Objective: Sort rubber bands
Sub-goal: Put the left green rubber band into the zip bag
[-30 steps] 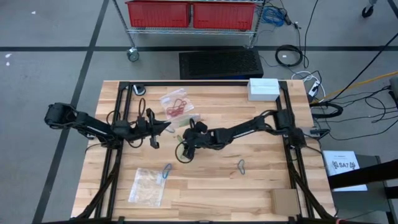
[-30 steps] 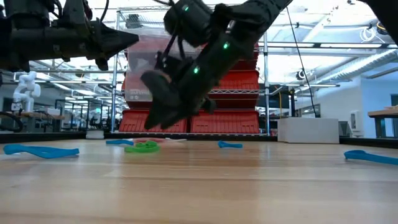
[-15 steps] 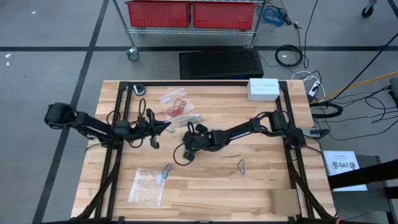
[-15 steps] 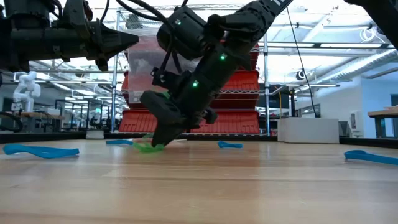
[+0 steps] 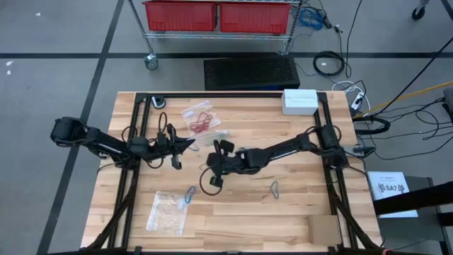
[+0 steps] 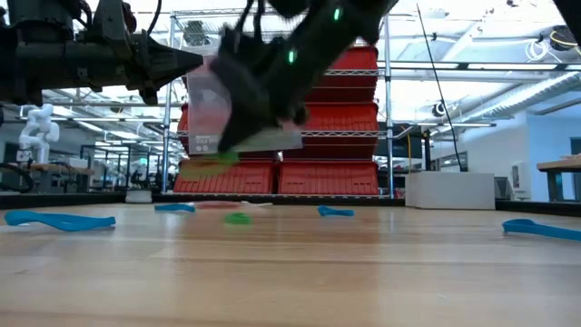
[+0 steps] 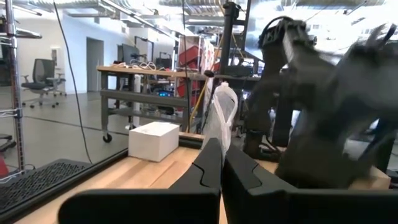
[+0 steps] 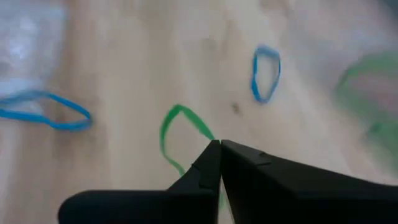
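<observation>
Right end effector point(image 8: 220, 144) above mid-surface, fingers together, pinching a green rubber band point(image 8: 177, 138) that hangs off the wooden surface point(image 5: 297, 212). Blue rubber bands point(image 8: 266, 73) lie near below. Left end effector point(image 7: 221, 163) closed on a clear plastic bag point(image 7: 222, 115), held aloft just left of centre.

The bench point(image 5: 297, 212) is being shown as pale wood planking with a smooth, faintly satin finish, framed by matt black metal rails. The rubber bands point(image 8: 266, 71) are being seen as thin, matt elastic loops. Clear, glossy, crinkled plastic is being presented by the bags point(image 5: 168, 211). The right claw point(image 8: 219, 149) is being rendered in matt black plastic, as is the left claw point(image 7: 221, 163).
</observation>
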You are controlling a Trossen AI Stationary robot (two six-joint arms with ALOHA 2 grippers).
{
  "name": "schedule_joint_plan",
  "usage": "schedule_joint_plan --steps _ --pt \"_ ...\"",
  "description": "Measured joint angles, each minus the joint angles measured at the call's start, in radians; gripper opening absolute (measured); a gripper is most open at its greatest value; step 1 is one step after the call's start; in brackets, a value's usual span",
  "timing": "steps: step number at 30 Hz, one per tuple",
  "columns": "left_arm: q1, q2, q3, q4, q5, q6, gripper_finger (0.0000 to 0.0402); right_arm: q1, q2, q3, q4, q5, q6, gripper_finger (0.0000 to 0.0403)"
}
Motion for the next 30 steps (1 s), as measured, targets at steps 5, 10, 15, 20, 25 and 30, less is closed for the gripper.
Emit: schedule_joint_plan --steps 5,10,15,20,25,30 --pt "0.003 0.0 0.0 -0.037 -0.016 0.001 0.0 0.052 -0.094 0.0 -0.019 0.116 -0.08 0.0001" --pt "0.023 0.0 0.002 -0.079 0.015 0.0 0.0 0.106 -0.19 0.0 -0.018 0.3 -0.249 0.0001" --pt "0.04 0.0 0.039 -0.195 0.099 0.001 0.0 0.139 -0.259 0.0 -0.016 0.435 -0.445 0.0" --pt "0.041 0.0 0.092 -0.316 0.15 0.001 0.0 0.136 -0.282 0.0 -0.016 0.501 -0.58 0.0" --pt "0.041 0.0 0.107 -0.348 0.159 0.001 0.0 0.136 -0.282 0.0 -0.038 0.526 -0.662 0.0" --pt "0.041 0.001 0.107 -0.349 0.173 0.0 0.0 0.137 -0.282 0.0 -0.063 0.547 -0.674 0.0"
